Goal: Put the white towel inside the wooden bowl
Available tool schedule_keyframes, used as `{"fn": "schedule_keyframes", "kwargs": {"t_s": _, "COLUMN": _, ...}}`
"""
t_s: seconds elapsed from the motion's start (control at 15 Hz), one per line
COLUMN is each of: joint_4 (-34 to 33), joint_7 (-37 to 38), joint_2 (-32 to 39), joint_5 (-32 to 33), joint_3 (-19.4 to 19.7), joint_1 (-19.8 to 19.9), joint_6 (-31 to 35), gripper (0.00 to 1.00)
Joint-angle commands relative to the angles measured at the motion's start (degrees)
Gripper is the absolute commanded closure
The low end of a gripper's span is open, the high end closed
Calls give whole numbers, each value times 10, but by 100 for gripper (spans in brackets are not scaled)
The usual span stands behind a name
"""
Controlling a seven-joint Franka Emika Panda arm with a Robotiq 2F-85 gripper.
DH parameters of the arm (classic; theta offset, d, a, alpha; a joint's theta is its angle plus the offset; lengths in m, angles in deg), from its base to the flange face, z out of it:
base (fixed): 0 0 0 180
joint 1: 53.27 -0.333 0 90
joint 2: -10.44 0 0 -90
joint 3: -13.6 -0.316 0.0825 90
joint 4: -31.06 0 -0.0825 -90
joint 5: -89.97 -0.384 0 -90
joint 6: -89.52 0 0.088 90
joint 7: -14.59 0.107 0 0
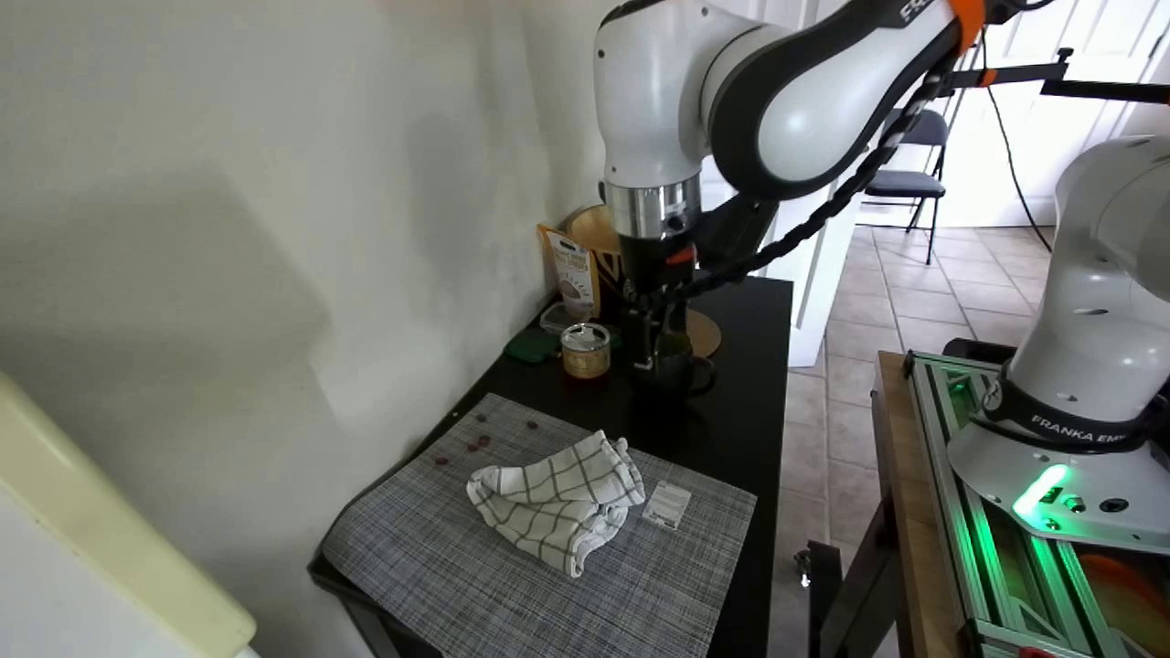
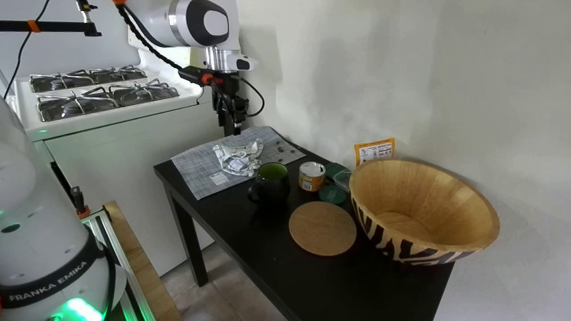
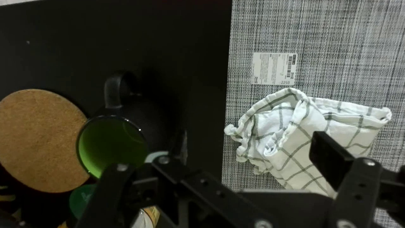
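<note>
Since the jaws stand parted, holding nothing, the gripper (image 3: 252,148) is probably readied for the white towel (image 3: 300,139) bunched near one short edge of the desk (image 2: 321,285), the wooden bowl (image 2: 415,191) sitting by an opposite corner.

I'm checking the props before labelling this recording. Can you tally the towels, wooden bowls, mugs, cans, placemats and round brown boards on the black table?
Checked white towel: 1
Wooden bowl: 1
Dark mug with green inside: 1
Can: 1
Grey placemat: 1
Round brown board: 1
Total: 6
</note>
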Motion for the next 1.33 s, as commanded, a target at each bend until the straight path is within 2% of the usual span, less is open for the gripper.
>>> {"fn": "schedule_keyframes", "kwargs": {"t_s": 0.0, "joint_4": -41, "joint_7": 17, "joint_2": 71, "joint_5": -5, "joint_3": 12, "joint_1": -9, "joint_6": 18, "gripper": 0}}
{"fn": "schedule_keyframes", "kwargs": {"t_s": 0.07, "joint_4": -15, "joint_7": 13, "joint_2": 42, "joint_5": 0, "joint_3": 14, "joint_1": -12, "joint_6": 16, "gripper": 0}}
{"fn": "schedule_keyframes", "kwargs": {"t_s": 0.33, "joint_4": -40, "joint_7": 12, "joint_2": 71, "joint_5": -1, "joint_3": 20, "joint_1": -15, "joint_6": 17, "gripper": 0}}
{"fn": "schedule_keyframes", "kwargs": {"t_s": 0.4, "joint_4": -22, "joint_7": 64, "joint_2": 69, "joint_5": 6, "joint_3": 23, "joint_1": -13, "joint_6": 90, "gripper": 0}}
{"fn": "schedule_keyframes", "kwargs": {"t_s": 0.67, "joint_4": 13, "joint_7": 69, "joint_2": 94, "joint_5": -60, "joint_3": 28, "joint_1": -17, "joint_6": 268, "gripper": 0}}
{"fn": "schedule_keyframes", "kwargs": {"t_s": 0.8, "joint_4": 21, "joint_7": 52, "joint_2": 118, "joint_5": -124, "joint_3": 22, "joint_1": -23, "joint_6": 339, "gripper": 0}}
{"fn": "schedule_keyframes", "kwargs": {"t_s": 0.93, "joint_4": 19, "joint_7": 16, "joint_2": 139, "joint_5": -192, "joint_3": 9, "joint_1": -30, "joint_6": 356, "gripper": 0}}
{"fn": "schedule_keyframes", "kwargs": {"t_s": 1.0, "joint_4": 21, "joint_7": 17, "joint_2": 146, "joint_5": -203, "joint_3": 9, "joint_1": -35, "joint_6": 357, "gripper": 0}}
{"fn": "schedule_keyframes", "kwargs": {"t_s": 1.27, "joint_4": 20, "joint_7": 86, "joint_2": 182, "joint_5": -142, "joint_3": 52, "joint_1": -65, "joint_6": 354, "gripper": 0}}
